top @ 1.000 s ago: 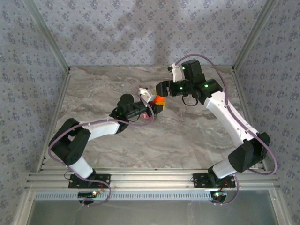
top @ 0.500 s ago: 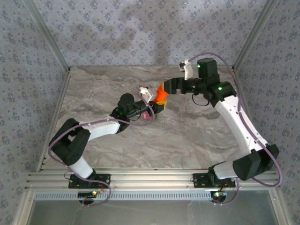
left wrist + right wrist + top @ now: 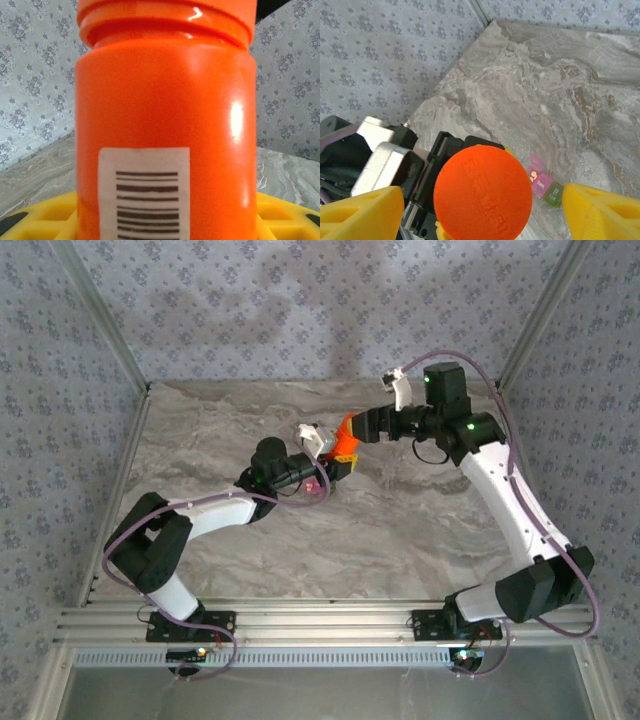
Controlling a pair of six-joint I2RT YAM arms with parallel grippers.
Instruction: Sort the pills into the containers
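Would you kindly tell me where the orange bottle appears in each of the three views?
Top external: the orange bottle sits just above centre.
Left wrist: the bottle is central, close up, barcode label facing the camera.
Right wrist: the bottle is at bottom centre, seen end-on from above.
Shared landmark: the grey marble tabletop.

The right gripper point(image 3: 480, 220) has its 2 yellow fingers point(image 3: 362, 212) spread wide, 1 at each lower corner, both clear of the round orange cap point(image 3: 482, 192) between them. The left arm point(image 3: 390, 167) sits under the cap's left side. Just right of the cap, a pink container point(image 3: 541, 182) and a green container point(image 3: 553, 193) rest joined on the marble table point(image 3: 560, 90).
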